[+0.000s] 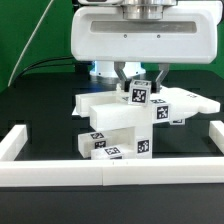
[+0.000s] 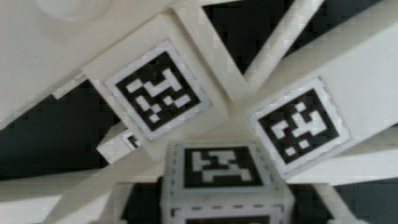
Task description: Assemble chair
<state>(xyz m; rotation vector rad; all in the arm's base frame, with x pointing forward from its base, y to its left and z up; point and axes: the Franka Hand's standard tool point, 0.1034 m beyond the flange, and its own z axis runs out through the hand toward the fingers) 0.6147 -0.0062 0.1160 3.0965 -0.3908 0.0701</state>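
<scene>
Several white chair pieces with black-and-white tags stand joined in a cluster (image 1: pixel 108 128) at the table's middle, with a flat part (image 1: pixel 190 104) reaching toward the exterior view's right. A small tagged block (image 1: pixel 139 97) sits on top of the cluster. My gripper (image 1: pixel 139 86) comes straight down over the block, one dark finger on each side, shut on it. In the wrist view the same block (image 2: pixel 219 165) lies between my gripper's (image 2: pixel 221 203) fingers, and beyond it are two tags (image 2: pixel 160 95) on white bars.
A long low white border rail (image 1: pixel 100 176) runs along the front and turns up both sides (image 1: pixel 12 143). The table top is black, with a green backdrop behind the arm's large white body (image 1: pixel 140 35).
</scene>
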